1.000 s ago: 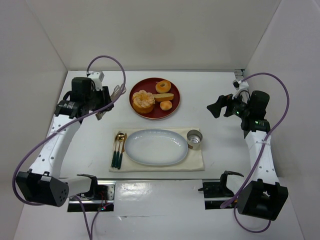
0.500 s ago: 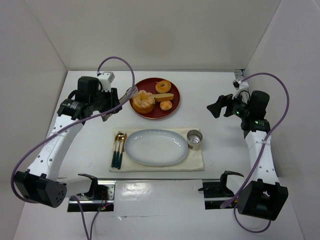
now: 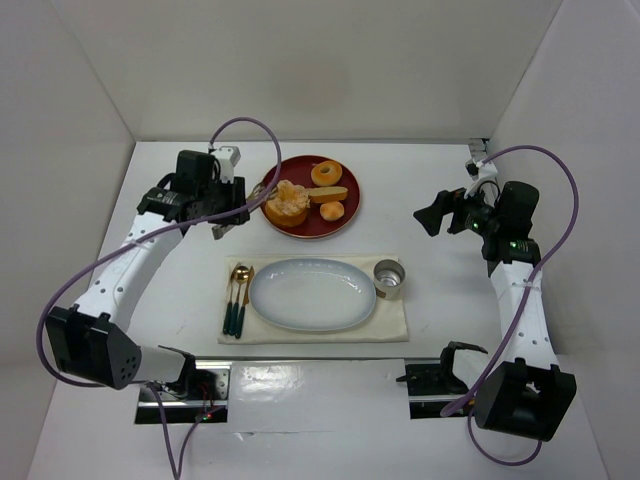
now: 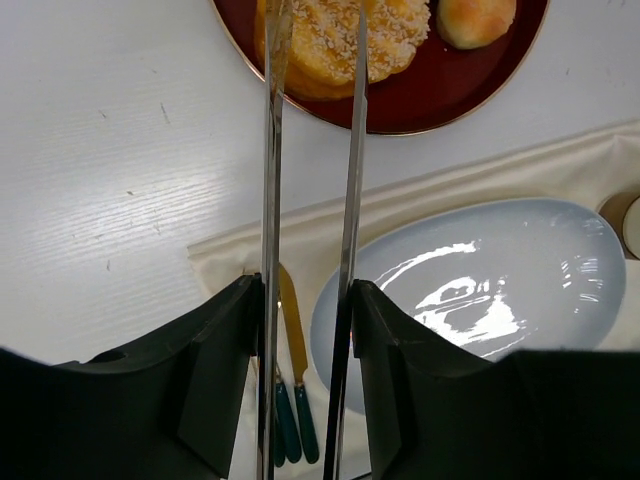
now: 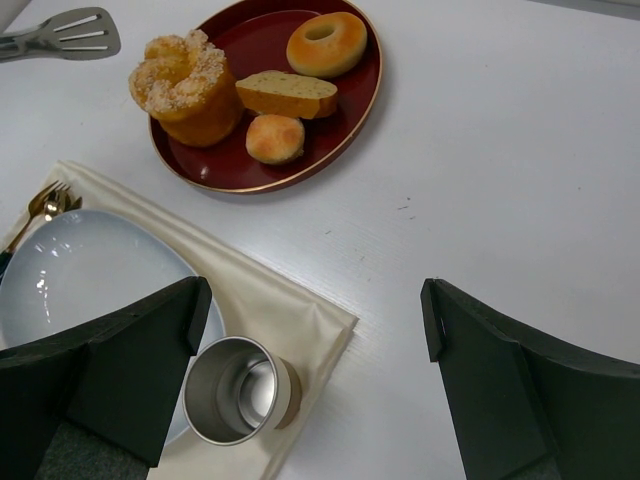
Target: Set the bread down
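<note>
Top external view shows one white table with two arms, one at each side edge. Toward the near edge lies one cream cloth carrying one pale oval plate, bare of food. Toward the far edge sits one red tray. The bread stands on the tray's left part, so by this reading the task is barely begun: the grasp, the lift and the setting down, presumably on the oval plate, are all left to do. The left end effector is pinched on one pair of metal tongs. The right wrist view shows their slotted tip just left of the tray and apart from the bread, not yet around it. The right end effector is spread wide and holds nothing, near the table's right edge. There are four pastries in all: the bread, one ring doughnut, one oblong slice and one small round bun. One metal cup stands at the plate's right, and three pieces of cutlery lie at its left.
</note>
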{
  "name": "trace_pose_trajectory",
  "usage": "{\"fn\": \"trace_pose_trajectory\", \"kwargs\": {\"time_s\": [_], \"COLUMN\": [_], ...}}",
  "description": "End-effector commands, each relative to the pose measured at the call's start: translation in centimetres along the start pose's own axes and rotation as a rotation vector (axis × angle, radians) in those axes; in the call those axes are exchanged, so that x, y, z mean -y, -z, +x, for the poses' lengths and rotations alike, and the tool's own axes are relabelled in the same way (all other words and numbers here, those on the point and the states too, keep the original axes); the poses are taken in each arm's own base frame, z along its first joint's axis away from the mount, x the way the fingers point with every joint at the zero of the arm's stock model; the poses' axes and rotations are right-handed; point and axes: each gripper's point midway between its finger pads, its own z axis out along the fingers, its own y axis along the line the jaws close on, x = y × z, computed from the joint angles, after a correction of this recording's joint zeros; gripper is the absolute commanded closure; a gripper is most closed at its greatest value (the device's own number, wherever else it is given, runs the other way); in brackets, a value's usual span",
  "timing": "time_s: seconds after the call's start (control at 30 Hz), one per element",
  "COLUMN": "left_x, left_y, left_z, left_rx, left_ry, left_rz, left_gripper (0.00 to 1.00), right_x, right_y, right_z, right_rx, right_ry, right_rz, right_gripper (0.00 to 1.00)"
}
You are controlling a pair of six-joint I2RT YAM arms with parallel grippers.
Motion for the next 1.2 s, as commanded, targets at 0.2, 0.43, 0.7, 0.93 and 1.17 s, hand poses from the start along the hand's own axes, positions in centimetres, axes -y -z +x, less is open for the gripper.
{"fn": "trace_pose_trajectory", "kwargs": {"time_s": [0.2, 0.43, 0.7, 0.93, 1.17], "left_x": [-1.9, -2.5, -2.1, -1.4, -1.0], "left_y": [-1.9, -4.1, -4.1, -3.5, -2.9], "left_z": [-1.7, -1.0, -1.5, -2.6, -3.4], "left_rx": [0.051, 0.01, 0.017, 0.052, 0.061], "left_ry": [-0.032, -0.028, -0.029, -0.024, -0.025], "left_rz": [-0.097, -0.114, -0.095, -0.069, -0.058], "left_gripper": [0.44, 0.43, 0.42, 0.42, 0.41], "right_x": [-0.6, -0.6, -0.6, -0.6, -0.6], "right_y": [0.7, 0.7, 0.7, 0.7, 0.7], "right_z": [-2.2, -2.2, -2.2, -2.2, -2.2], "right_rx": [0.054, 0.054, 0.054, 0.054, 0.054], "right_ry": [0.055, 0.055, 0.055, 0.055, 0.055], "right_rz": [-0.01, -0.01, -0.01, -0.01, -0.01], "right_gripper": [0.0, 0.0, 0.0, 0.0, 0.0]}}
